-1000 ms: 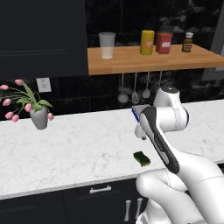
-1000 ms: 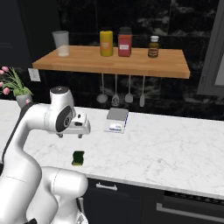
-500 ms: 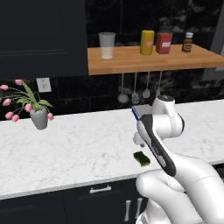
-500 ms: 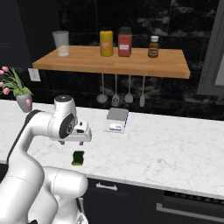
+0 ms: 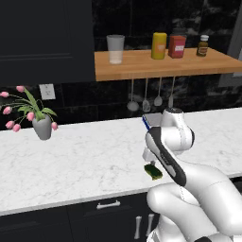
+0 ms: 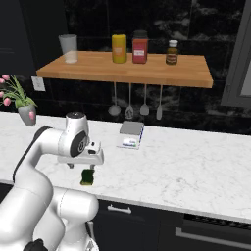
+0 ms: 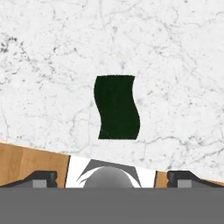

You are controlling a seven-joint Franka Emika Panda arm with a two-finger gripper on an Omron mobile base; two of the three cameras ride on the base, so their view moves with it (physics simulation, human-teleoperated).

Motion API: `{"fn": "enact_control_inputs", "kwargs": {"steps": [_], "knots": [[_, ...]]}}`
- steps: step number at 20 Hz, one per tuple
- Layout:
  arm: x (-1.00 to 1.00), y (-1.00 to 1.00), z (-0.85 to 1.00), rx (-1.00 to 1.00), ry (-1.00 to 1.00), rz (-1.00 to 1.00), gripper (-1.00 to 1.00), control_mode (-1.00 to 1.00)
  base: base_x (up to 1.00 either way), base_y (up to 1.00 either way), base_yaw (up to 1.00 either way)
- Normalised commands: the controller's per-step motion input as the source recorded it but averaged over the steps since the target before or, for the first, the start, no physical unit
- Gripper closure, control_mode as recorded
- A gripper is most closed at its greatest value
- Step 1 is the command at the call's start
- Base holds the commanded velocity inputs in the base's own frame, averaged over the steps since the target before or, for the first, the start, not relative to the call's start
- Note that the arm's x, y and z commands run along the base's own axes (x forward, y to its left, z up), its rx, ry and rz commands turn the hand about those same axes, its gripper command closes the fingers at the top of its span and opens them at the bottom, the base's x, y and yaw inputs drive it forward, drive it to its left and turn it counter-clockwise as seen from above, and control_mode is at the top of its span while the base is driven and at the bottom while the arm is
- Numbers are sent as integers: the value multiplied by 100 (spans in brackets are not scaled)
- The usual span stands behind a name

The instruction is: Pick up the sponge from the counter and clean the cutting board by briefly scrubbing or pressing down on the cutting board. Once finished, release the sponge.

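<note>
My claw [image 7: 112, 177] hangs with its jaws spread wide and empty, its two dark fingertips [image 7: 41, 178] at the bottom corners of the hand view. In the middle of that frame, apart from both tips, lies the small rectangular sponge with the dark green scrub face up [image 7: 117, 107], flat on the white marble worktop with grey veining [image 7: 175, 65]. A strip of orange-brown wood [image 7: 26, 164] shows at the lower left. In the right base view the sponge [image 6: 87, 177] sits near the front edge of the worktop [image 6: 186, 166], directly below my claw [image 6: 83, 165]. Further back, centre frame, a small grey block [image 6: 131, 134] rests on the worktop. At the far left stands a grey vase of pink flowers [image 6: 22, 105]. Highest, a wooden wall shelf [image 6: 127, 68] carries a clear glass, a yellow canister, a red canister and a brown bottle
</note>
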Motion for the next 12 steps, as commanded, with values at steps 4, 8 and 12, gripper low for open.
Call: {"fn": "enact_control_inputs", "kwargs": {"steps": [4, 8, 12], "knots": [[8, 0, -32, -6, -9, 0, -100, -100, 0, 0, 0], [14, 0, -20, -4, -6, 0, -100, -100, 0, 0, 0], [3, 0, 0, 0, 0, 0, -100, -100, 0, 0, 0]]}}
